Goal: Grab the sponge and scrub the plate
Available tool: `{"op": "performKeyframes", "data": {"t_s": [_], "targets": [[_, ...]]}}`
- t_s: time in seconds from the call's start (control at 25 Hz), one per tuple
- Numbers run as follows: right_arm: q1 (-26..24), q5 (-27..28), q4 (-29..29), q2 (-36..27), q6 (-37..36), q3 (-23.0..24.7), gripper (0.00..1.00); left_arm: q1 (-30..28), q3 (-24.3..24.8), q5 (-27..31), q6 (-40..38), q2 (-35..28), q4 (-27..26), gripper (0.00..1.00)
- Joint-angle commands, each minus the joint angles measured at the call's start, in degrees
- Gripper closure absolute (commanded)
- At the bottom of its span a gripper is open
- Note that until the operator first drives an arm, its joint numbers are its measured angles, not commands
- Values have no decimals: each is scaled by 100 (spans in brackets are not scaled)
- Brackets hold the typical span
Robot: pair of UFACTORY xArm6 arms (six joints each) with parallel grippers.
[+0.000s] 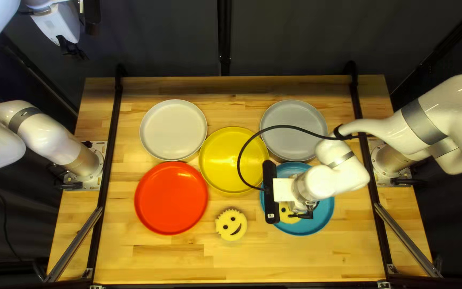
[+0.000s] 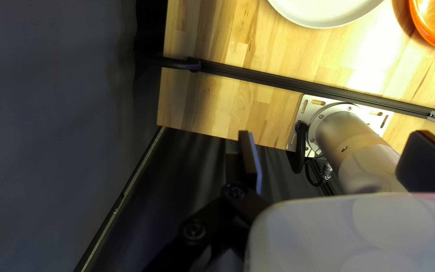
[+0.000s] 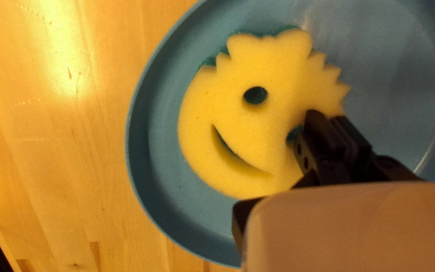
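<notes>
Wooden boards make up our tabletop [image 1: 172,262], with a dark curtain [image 1: 290,37] behind its far edge. Our smiley-face sponge [image 3: 258,146], yellow on top with a green layer showing beneath, lies flat in the blue plate [image 3: 149,186], near the right side of the table. Our right gripper [image 1: 293,215] reaches down over that plate, its fingers pressed together at the sponge, beside one of the eye holes. Above them, a black bar [image 1: 271,200] sits across our right wrist, and a black cable [image 1: 240,155] loops out over the yellow plate [image 1: 223,176].

Beside the blue plate, a second smiley sponge [image 1: 231,224] rests on the bare wood, face up. Just beyond the blue plate sits the grey plate [image 1: 293,126]. Across the table we have the red plate [image 1: 171,198], with the off-white plate [image 1: 173,128] farther back.

Our left gripper [image 1: 73,49] hangs raised, well apart from the plates, its fingers spread wide. Ahead of it, our left wrist view shows our left arm's base [image 2: 348,136], bolted down next to a black rail [image 2: 278,80].
</notes>
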Motion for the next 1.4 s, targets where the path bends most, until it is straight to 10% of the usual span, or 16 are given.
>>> {"op": "performKeyframes", "data": {"t_s": [0.04,0.56,1.4], "targets": [[-267,39,50,-46,-251,46,100,0,0,0,0,0,0,0],[-922,-22,218,-109,-778,273,100,0,0,0,0,0,0,0],[116,207,247,-214,-16,8,100,0,0,0,0,0,0,0]]}}
